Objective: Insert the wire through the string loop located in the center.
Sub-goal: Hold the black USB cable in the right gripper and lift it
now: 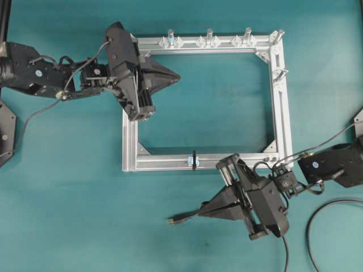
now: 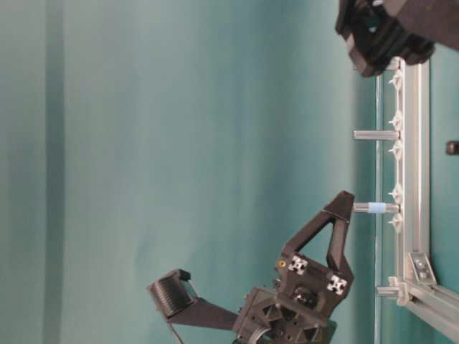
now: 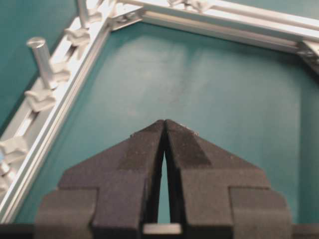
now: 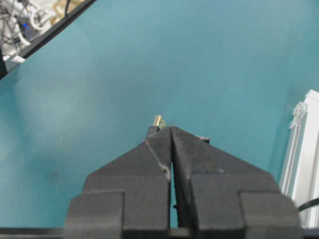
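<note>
two sets of jaws are pressed together, the right gripper (image 1: 205, 208) clamped on the wire (image 1: 182, 217) just behind its plug, low on the worktop (image 1: 68, 204) and well off the string loop (image 1: 194, 160) on the near frame bar (image 1: 164, 163), so a droopy tip could miss that tiny ring.

Brushed aluminium frame (image 1: 282, 102), matt teal tabletop (image 1: 85, 215)
</note>
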You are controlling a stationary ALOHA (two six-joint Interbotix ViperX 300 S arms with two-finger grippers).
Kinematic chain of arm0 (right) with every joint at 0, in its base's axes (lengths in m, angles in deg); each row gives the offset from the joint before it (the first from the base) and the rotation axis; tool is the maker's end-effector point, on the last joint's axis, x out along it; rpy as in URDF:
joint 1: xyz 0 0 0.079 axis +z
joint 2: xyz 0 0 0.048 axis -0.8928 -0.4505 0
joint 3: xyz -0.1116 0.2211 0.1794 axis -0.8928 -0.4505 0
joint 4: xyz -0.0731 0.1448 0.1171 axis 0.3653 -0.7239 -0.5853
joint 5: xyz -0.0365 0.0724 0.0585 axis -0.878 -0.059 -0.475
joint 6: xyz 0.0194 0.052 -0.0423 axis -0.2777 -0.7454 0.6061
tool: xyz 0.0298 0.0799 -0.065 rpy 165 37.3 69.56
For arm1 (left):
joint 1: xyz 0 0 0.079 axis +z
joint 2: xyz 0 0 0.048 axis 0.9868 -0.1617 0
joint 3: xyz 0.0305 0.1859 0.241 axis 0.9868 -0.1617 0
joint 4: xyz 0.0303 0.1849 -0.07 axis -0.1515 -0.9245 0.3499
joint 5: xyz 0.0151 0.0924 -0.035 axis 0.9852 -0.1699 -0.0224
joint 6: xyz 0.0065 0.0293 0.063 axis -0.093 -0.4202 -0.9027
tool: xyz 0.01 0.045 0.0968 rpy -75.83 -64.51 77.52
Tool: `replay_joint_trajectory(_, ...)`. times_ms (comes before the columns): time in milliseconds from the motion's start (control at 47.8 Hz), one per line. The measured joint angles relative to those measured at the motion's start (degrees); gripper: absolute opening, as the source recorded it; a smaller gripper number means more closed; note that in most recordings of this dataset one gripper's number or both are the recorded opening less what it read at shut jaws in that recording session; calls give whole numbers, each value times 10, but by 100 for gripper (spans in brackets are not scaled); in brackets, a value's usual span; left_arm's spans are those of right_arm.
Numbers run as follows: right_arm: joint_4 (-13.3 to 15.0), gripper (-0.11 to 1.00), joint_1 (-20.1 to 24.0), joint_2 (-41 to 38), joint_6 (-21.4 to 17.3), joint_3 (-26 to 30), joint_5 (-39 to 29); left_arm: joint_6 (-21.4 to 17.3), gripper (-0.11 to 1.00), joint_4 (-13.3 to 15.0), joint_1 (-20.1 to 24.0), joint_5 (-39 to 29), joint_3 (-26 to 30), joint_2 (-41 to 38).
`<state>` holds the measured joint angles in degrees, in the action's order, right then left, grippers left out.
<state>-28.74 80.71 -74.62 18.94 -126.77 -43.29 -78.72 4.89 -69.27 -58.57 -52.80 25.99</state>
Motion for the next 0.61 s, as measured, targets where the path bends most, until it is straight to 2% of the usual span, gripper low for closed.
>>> replay_joint_trajectory(209, 1, 0, 1, 0, -2, 15, -43, 0, 0, 0, -11, -9, -3, 30)
replay_joint_trajectory(418, 1, 0, 1, 0, -3, 41, -110, 0, 0, 0, -19, -13, -26, 72)
replay_joint_trajectory(606, 1, 0, 1, -1, -3, 46, -140, 1, 0, 0, -22, -33, -41, 94)
